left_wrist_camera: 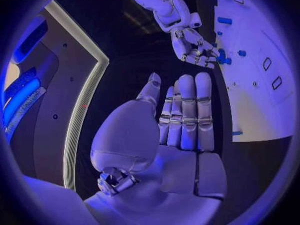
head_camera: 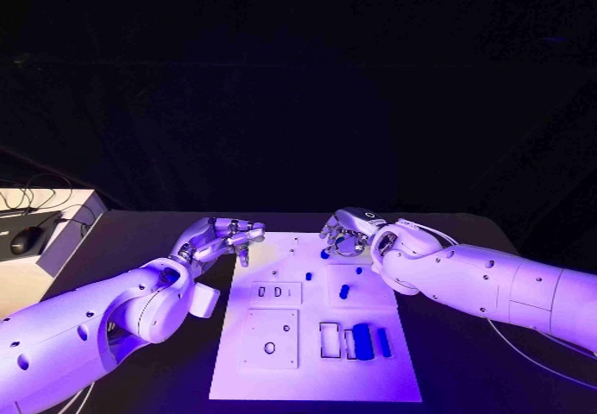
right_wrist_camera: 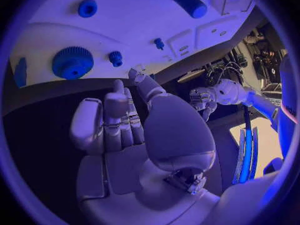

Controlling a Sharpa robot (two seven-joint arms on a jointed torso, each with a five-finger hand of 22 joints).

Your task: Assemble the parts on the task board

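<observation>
Two white arms reach in over the black table (head_camera: 498, 362), one from each side, meeting at the far end of the white task board (head_camera: 317, 328) that lies in the middle. On the table's left edge sits a pale box (head_camera: 44, 233) with a dark mouse and cables. The left hand (head_camera: 224, 239) hangs just off the board's far left corner, fingers loosely apart and holding nothing. The right hand (head_camera: 346, 231) hovers over the board's far edge, fingers apart, also empty. Small blue parts rest on the board: a large gear (right_wrist_camera: 72, 62), a cylinder (right_wrist_camera: 186, 1), and a smaller gear (right_wrist_camera: 115, 58) just beside the large one.
</observation>
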